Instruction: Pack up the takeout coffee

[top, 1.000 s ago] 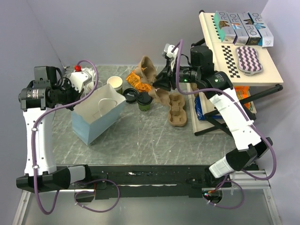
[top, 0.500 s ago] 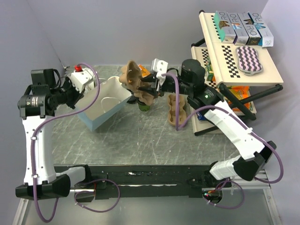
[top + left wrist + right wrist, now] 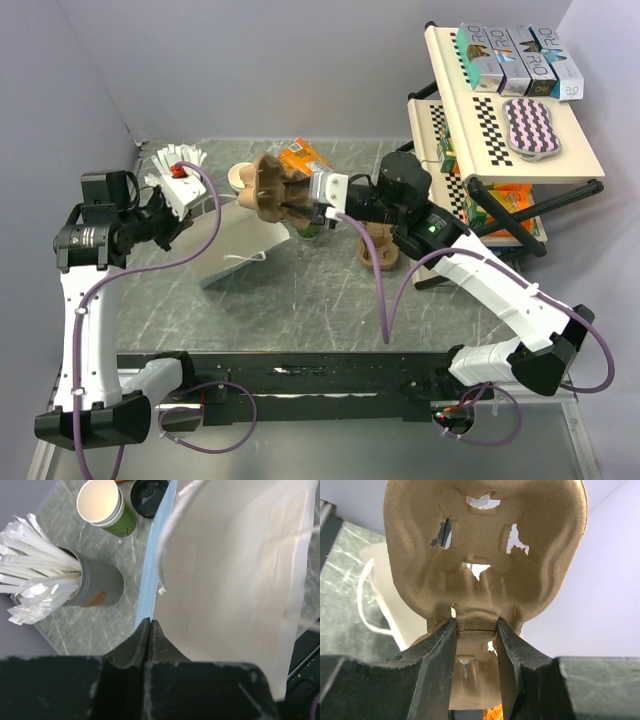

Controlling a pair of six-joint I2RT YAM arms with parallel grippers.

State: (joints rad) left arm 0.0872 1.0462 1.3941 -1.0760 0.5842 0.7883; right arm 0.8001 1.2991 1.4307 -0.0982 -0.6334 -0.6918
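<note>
My right gripper (image 3: 294, 203) is shut on a brown pulp cup carrier (image 3: 266, 186) and holds it in the air above the paper bag's far edge; in the right wrist view the fingers (image 3: 445, 645) pinch its middle rib (image 3: 485, 545). My left gripper (image 3: 188, 224) is shut on the rim of the white-lined blue paper bag (image 3: 245, 238), which is tilted with its mouth open (image 3: 235, 570). The takeout coffee shows only as a bit of green cup under my right gripper. From above, the carrier partly hides it.
A lidless white-and-green cup (image 3: 103, 506) and a grey cup of white sticks (image 3: 95, 584) stand behind the bag. The green coffee cup (image 3: 309, 228) sits under my right gripper. A second pulp carrier (image 3: 380, 248), an orange packet (image 3: 305, 158) and a shelf rack (image 3: 500, 110) are on the right.
My right arm has swung left, carrying the pulp carrier from the table's middle to above the bag. My left gripper has moved right and tipped the bag further over.
</note>
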